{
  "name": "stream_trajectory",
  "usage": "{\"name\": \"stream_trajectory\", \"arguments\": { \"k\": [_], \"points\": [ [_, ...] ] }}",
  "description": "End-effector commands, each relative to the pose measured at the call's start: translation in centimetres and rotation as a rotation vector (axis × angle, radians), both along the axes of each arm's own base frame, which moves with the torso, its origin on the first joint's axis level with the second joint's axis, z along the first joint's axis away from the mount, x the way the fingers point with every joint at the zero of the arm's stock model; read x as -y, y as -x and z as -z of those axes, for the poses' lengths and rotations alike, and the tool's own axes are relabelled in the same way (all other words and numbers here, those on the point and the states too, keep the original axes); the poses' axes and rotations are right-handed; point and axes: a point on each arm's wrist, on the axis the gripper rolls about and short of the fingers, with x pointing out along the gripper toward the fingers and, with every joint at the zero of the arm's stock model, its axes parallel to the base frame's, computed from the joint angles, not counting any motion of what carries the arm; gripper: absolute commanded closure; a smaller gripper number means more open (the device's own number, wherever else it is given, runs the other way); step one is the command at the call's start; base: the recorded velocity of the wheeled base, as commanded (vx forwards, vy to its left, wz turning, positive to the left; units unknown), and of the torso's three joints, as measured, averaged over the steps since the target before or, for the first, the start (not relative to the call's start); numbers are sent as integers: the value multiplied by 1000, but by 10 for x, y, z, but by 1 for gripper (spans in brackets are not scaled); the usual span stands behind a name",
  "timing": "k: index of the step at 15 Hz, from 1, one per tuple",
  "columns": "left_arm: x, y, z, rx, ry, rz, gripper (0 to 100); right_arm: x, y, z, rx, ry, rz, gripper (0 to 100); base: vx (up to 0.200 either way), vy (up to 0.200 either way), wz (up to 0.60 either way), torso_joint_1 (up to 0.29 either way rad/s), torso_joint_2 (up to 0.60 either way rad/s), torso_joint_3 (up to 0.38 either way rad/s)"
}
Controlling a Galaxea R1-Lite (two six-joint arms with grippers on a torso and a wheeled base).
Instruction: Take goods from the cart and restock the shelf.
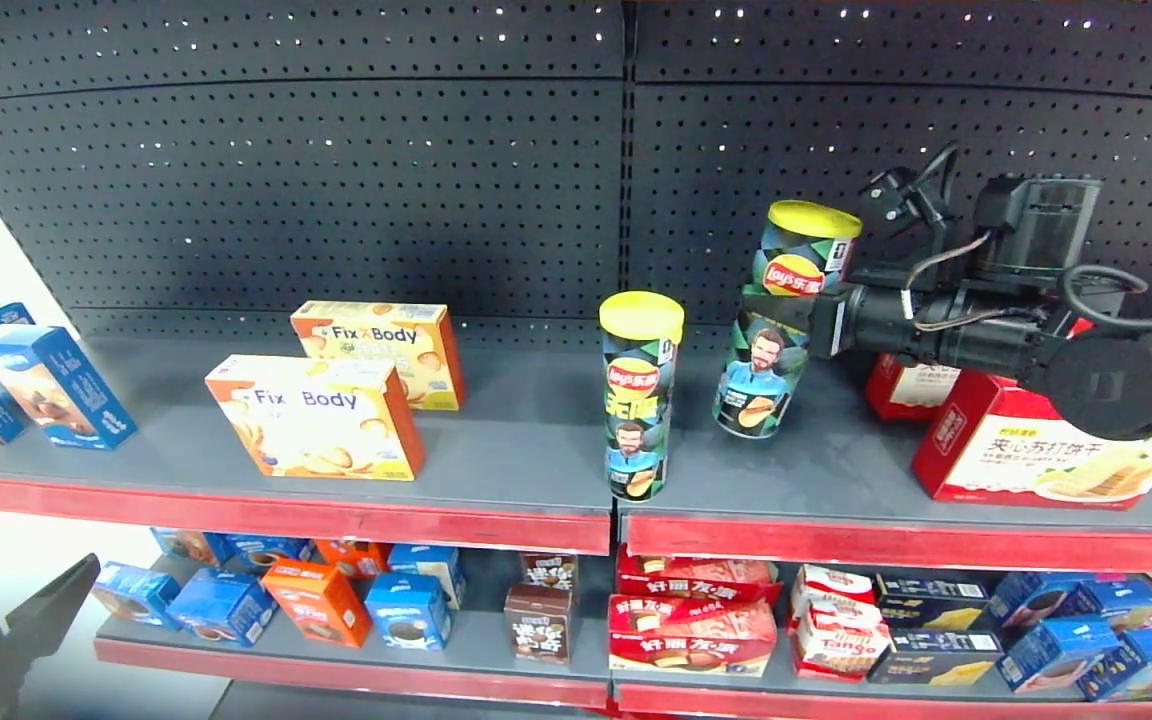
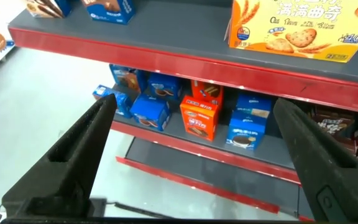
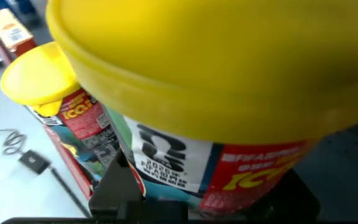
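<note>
Closest to my right wrist camera is the broad yellow lid of the held can (image 3: 216, 68), with a dark finger pressed against its printed side lower down. From the head camera I see the right gripper (image 1: 774, 312) pinching that held can (image 1: 804, 250) around its middle. The can leans over the upper shelf (image 1: 496, 450), base low near the shelf board; whether it touches I cannot tell. Its wrap shows a bearded man and a red-and-yellow logo.

Just beside it stands a second can (image 1: 639, 395), upright at the shelf's front edge, same yellow lid and wrap. The right wrist camera catches it close behind the held one (image 3: 55, 99).

Further along the upper shelf are two orange boxes (image 1: 321, 415), some blue boxes (image 1: 46, 385) at the far left, and a red box (image 1: 1026, 440) under my right arm.

My left gripper (image 2: 191, 168) hangs low, well apart from the cans, fingers (image 2: 79, 155) spread wide and holding nothing. Between them the left wrist camera shows the lower shelf's small blue cartons (image 2: 151, 112) and an orange carton (image 2: 199, 115).
</note>
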Motion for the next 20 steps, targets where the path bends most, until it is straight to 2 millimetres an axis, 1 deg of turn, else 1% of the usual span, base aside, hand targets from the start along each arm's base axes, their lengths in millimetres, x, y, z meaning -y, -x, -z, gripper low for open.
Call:
{"name": "stream_trajectory", "arguments": {
  "k": [1,4,9,12,14,16,20],
  "points": [
    [0,1,1,-3,0,-6,0,-8,-8,8,-12,3,-54,100,0,0,0,0,0,0],
    [-3,6,7,-17,2,-37,0,-12,-12,9,-6,4,-145,100,0,0,0,0,0,0],
    [-3,10,9,-17,2,-54,0,-18,-37,22,59,59,-204,100,0,0,0,0,0,0],
    [-3,12,11,-18,1,-62,0,-22,-53,32,88,90,-207,100,0,0,0,0,0,0],
    [-3,13,11,-15,0,-69,0,-25,-61,36,98,91,-207,100,0,0,0,0,0,0],
    [-4,15,11,-9,-1,-85,0,-30,-74,40,118,95,-208,100,0,0,0,0,0,0],
    [-6,16,10,-5,-4,-103,0,-35,-85,48,134,107,-214,100,0,0,0,0,0,0]
  ]
}}
